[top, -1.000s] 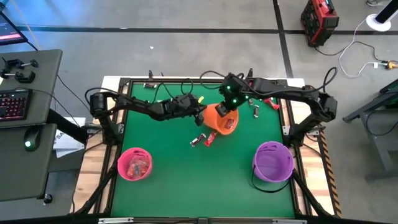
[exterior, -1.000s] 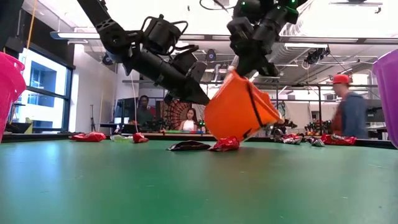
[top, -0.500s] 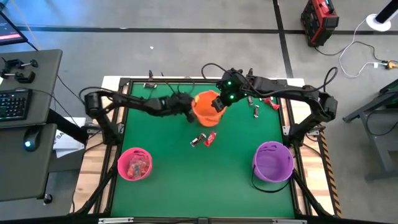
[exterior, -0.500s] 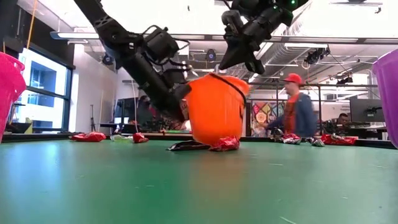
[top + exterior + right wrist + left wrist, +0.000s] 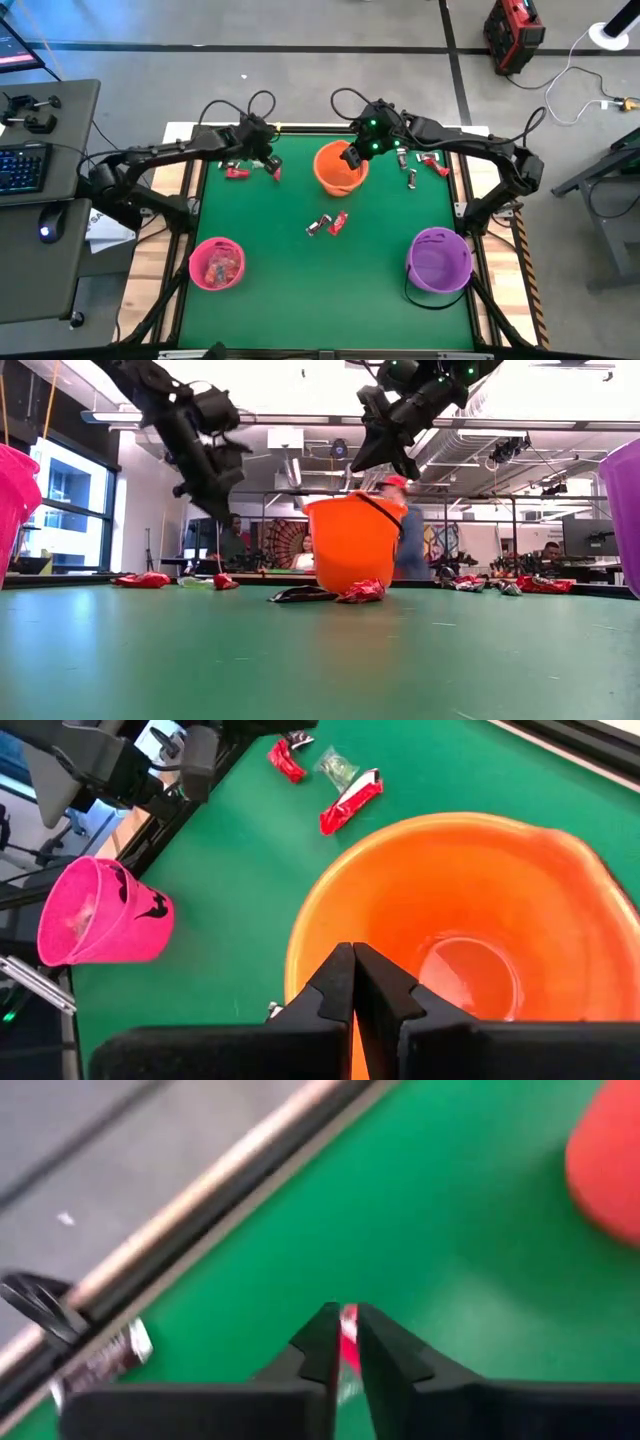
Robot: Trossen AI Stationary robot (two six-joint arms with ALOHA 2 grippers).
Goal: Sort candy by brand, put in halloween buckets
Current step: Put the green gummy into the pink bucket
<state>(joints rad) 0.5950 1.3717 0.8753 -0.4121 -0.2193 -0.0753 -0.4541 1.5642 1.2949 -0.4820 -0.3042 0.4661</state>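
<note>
Scene: a green worktop seen from above, with two dark arms, three buckets and scattered candy.
Orange bucket: stands upright near the worktop's far edge, and looks empty inside; it stands there on its own, held by neither gripper.
Right gripper: over the orange bucket's rim, jaws closed on nothing, clear of that rim.
Left gripper: well to the left of the orange bucket, above red candy by the far edge; its jaws are almost closed, a narrow gap between them. A strip of red shows in the gap, but I cannot tell whether anything is held.
Other candy: a red and a dark piece lie just in front of the orange bucket; more pieces lie to its right.
Pink bucket: near-left of the orange one, already holding candy.
Purple bucket: near-right of the orange one.
</note>
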